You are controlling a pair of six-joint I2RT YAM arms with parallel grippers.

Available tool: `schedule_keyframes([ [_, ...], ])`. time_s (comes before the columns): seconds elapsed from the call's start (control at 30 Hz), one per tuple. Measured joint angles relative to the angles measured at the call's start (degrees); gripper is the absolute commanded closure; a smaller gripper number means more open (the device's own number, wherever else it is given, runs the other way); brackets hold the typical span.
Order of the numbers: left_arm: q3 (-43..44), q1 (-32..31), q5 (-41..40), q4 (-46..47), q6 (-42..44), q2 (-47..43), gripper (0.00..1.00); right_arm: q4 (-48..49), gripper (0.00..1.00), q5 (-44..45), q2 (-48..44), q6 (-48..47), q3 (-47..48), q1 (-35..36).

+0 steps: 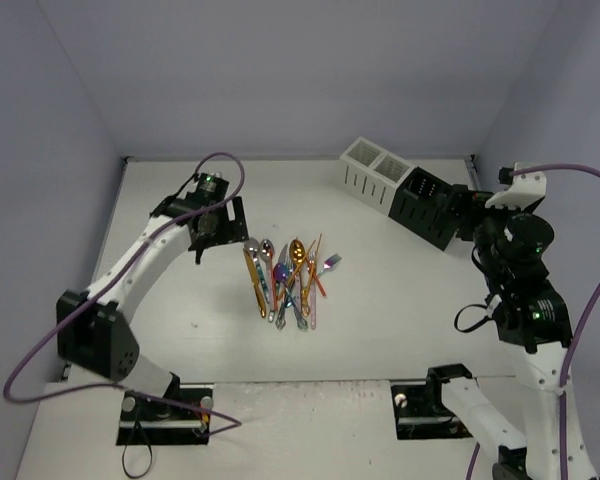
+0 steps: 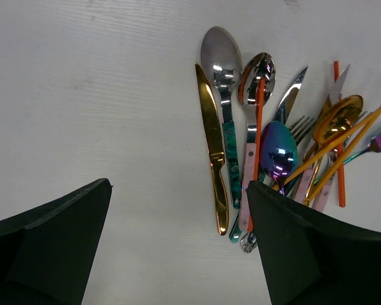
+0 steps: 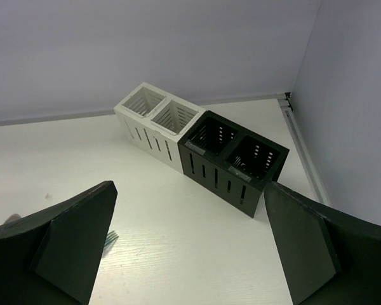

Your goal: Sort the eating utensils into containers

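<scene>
The eating utensils (image 1: 285, 285) lie in one loose heap at the table's middle. In the left wrist view I make out a gold knife (image 2: 213, 152), a silver spoon (image 2: 221, 57), an iridescent spoon (image 2: 278, 152) and crossed orange and gold handles. My left gripper (image 1: 220, 232) hovers just left of the heap, open (image 2: 179, 190) with bare table between its fingers. The containers stand at the back right, joined in a row: a white caddy (image 1: 373, 172) (image 3: 155, 121) and a black caddy (image 1: 425, 208) (image 3: 232, 165). My right gripper (image 1: 467, 212) hangs open beside the black one (image 3: 190, 190), holding nothing.
Grey walls close in the table on three sides, and the caddies stand near the back right corner (image 3: 286, 96). A fork's tines (image 3: 110, 240) peek past the right gripper's left finger. Both arm bases (image 1: 165, 405) sit at the near edge.
</scene>
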Motion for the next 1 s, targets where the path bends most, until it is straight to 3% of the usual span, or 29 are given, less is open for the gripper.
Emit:
schedule_keyframes([
  [0.17,1.5,-2.3,-1.7,2.1,-2.3,11.0,0.42,0.2,0.0,-0.2,-0.1,0.9,-1.7,0.0],
  [0.3,2.3,-3.1,-1.9,4.1,-3.6,17.3,0.51,0.1,0.0,-0.8,-0.6,1.8,-2.8,0.0],
  [1.0,5.0,-5.2,-2.3,9.2,-10.2,26.7,0.68,0.1,0.0,-1.6,-3.7,3.9,-6.2,0.0],
])
